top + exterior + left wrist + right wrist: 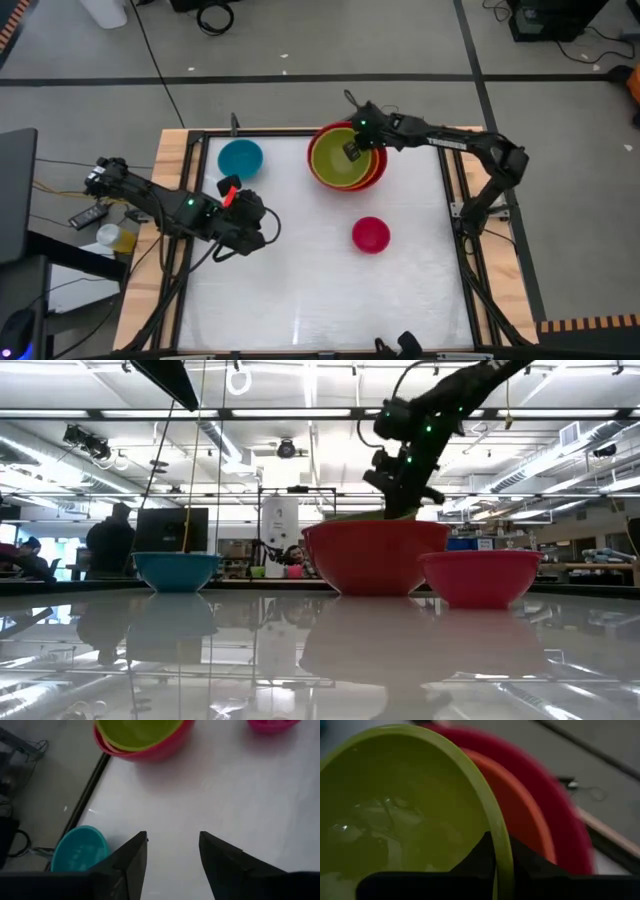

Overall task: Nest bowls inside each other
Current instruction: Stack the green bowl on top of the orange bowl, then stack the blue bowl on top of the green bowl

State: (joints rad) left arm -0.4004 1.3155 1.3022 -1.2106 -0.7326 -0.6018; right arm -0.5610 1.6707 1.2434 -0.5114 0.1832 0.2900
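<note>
A green bowl sits inside an orange bowl, which sits in a large red bowl at the table's far middle. My right gripper reaches over this stack from the right and is shut on the green bowl. A small pink bowl stands on its base nearer the table's middle. A teal bowl stands at the far left. My left gripper hovers open above the table, near the teal bowl, with nothing between its fingers. My right gripper holds the green bowl's rim, one finger inside the bowl and one outside. The fingers slant down from above and from the table's right. The bowl lies within the orange bowl; whether its bottom rests there I cannot tell.
Black frame rails and wooden edges border the white table top. Bare table lies in front of the bowls toward the near edge. People and desks show in the room beyond the table.
</note>
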